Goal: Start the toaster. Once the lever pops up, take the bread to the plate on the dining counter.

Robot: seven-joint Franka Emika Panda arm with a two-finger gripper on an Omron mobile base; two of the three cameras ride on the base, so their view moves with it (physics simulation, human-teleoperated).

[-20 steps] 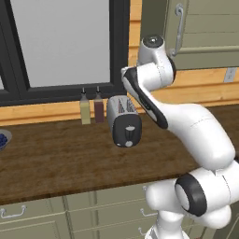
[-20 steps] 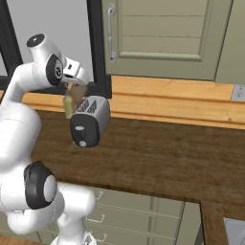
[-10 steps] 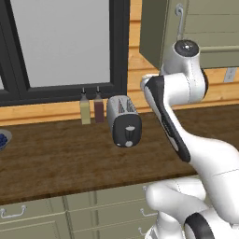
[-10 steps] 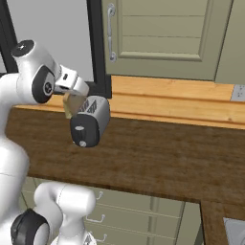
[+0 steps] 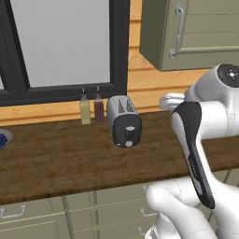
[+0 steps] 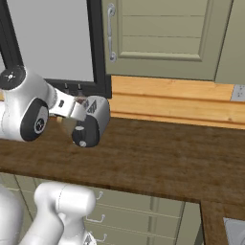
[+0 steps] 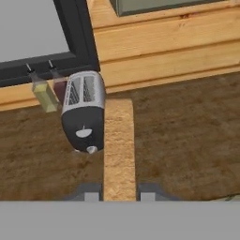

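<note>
In the hand view, the bread (image 7: 119,145), a golden-tan slice seen edge-on, rises between my fingertips. My gripper (image 7: 119,192) is shut on its lower edge. The silver-grey toaster (image 7: 84,112) stands beyond and to the left of the slice, its slots bare and its black end face toward me. I can pick out the lever on that face. From the base views the toaster (image 5: 123,119) (image 6: 91,122) sits at the back of the worktop, with my hand (image 5: 170,100) to its right. The plate and the dining counter are out of view.
Two slim bottles (image 5: 85,109) (image 5: 99,108) stand just left of the toaster below the dark window frame. A blue-filled bowl (image 5: 3,139) sits at the far left of the wood worktop (image 5: 56,158). Wall cabinets (image 6: 162,38) hang above, and drawers run below.
My arm has swung away from above the toaster, to its right in the left base view, carrying the bread clear of the slots. The toaster and bottles have stayed put.
</note>
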